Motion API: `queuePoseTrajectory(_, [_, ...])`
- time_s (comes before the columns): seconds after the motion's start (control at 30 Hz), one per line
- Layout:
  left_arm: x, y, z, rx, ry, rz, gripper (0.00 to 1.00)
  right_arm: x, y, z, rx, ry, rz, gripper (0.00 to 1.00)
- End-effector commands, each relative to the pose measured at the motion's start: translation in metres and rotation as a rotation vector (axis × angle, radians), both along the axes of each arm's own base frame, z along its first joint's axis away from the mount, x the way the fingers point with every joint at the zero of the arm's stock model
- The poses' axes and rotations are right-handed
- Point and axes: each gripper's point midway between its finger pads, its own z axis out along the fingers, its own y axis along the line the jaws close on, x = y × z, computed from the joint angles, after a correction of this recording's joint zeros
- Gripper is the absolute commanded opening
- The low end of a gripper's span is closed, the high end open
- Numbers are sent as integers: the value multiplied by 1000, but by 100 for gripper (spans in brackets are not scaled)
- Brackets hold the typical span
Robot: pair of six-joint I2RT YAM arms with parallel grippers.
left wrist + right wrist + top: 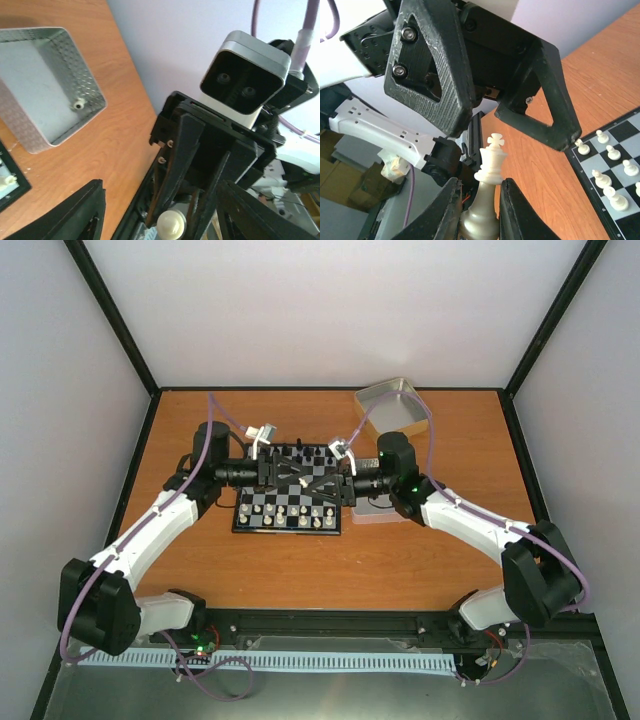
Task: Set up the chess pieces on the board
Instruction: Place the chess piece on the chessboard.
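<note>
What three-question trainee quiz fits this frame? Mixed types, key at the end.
1. True or false: the right gripper is shut on a white king.
2. The left gripper is: A) open, B) shut on a pawn, C) out of every view.
3. Fill in: in the left wrist view, the metal tin holds ___ white piece.
Key: 1 true; 2 A; 3 one.

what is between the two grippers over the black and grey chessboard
A cream-white king chess piece, held by the right gripper, its cross toward the open left gripper; seen in the right wrist view.
</note>
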Motion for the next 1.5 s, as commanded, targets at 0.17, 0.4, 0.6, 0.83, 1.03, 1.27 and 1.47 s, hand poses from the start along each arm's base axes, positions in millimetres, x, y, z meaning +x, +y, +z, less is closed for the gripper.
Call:
queuePoseTrajectory(0.17, [-28, -4, 6, -73, 15, -161, 37, -6, 9, 10, 5, -76, 77, 11])
queuePoseTrajectory(0.4, [-32, -3, -2, -68, 28, -171, 14, 0, 12, 0, -33, -62, 64, 10])
queuePoseTrajectory(0.6, [-30, -2, -4, -47, -5, -151, 1, 4, 13, -9, -59, -35, 54, 15])
queuePoseTrajectory(0.83, [-4, 19, -35, 168, -78, 67, 3, 0, -4, -17, -89, -65, 27, 65])
queuePoseTrajectory(1.03, [9, 50, -85, 465, -149, 297, 1, 23, -43, -52, -208, -28, -169, 76])
queuePoseTrajectory(1.27, [9, 50, -119, 690, -209, 417, 1, 60, -67, -78, -317, 37, -405, 75])
queuePoseTrajectory(1.47, [4, 41, -137, 778, -243, 413, 1, 71, -75, -87, -345, 60, -491, 75])
